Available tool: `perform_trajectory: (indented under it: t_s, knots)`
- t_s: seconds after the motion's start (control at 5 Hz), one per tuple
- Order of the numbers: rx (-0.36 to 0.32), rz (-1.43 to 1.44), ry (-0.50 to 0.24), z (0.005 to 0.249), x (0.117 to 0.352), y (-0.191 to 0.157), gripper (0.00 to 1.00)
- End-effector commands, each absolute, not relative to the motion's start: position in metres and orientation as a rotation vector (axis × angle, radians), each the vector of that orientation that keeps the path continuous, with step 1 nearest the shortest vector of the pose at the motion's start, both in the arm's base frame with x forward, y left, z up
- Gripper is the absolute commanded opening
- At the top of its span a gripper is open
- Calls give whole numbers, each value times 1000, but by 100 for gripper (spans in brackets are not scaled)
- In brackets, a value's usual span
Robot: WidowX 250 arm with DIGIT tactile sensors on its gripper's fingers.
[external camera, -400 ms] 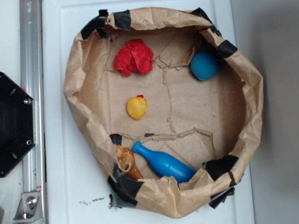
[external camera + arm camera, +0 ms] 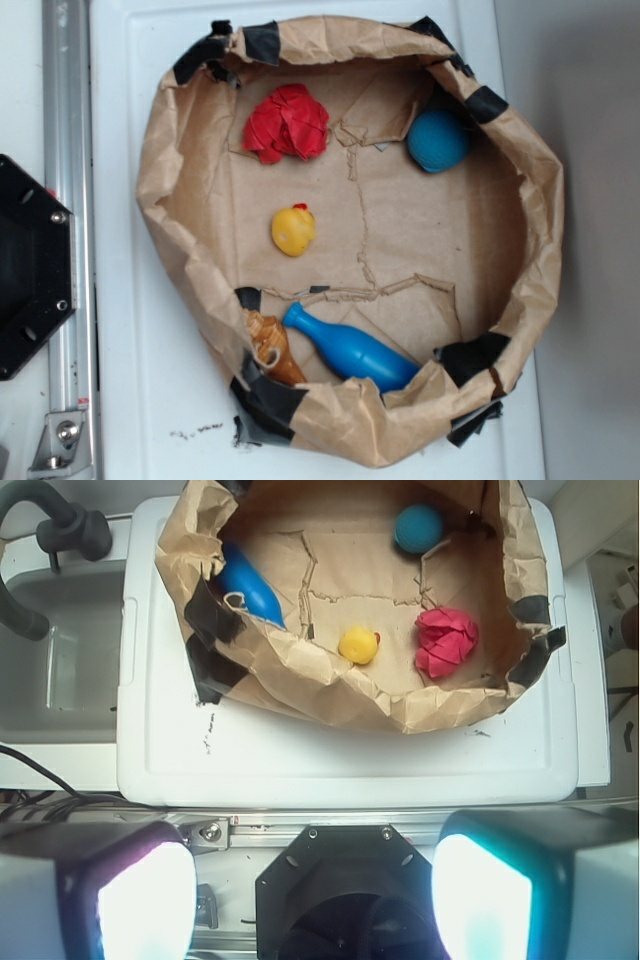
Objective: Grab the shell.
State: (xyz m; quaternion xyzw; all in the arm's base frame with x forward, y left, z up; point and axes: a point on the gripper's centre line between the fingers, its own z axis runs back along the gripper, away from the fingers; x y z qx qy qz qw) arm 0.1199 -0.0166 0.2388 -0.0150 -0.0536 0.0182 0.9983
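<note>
The shell (image 2: 271, 347), tan and cream with an orange-brown tip, lies inside the crumpled brown paper ring (image 2: 180, 250) at its lower left wall, touching the blue bottle (image 2: 352, 349). In the wrist view the paper wall hides the shell; only the bottle (image 2: 249, 584) shows there. My gripper (image 2: 312, 900) hangs open over the black robot base (image 2: 345, 880), well short of the paper ring, with nothing between its wide-apart fingers (image 2: 135, 900). The gripper is out of the exterior view.
Inside the ring also lie a yellow rubber duck (image 2: 293, 230), a red crumpled ball (image 2: 287, 123) and a blue ball (image 2: 437, 140). The ring sits on a white board (image 2: 150, 400). A metal rail (image 2: 68, 200) and the black base (image 2: 30, 265) stand at left.
</note>
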Motion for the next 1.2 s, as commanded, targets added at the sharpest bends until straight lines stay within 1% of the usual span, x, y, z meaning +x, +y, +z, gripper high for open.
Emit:
perform_trajectory:
  t_s: [0.0,0.2,0.4,0.6,0.8,1.0]
  knots:
    - [28,196,-83,190,195,12,100]
    - [-48,291,-11,179,226,18,100]
    - [-96,345,58,155,239,22,100]
    - [-178,380,173,123,244,17,100]
    - [-201,339,266,99,245,-1,100]
    - [-204,314,314,70,252,-15,100]
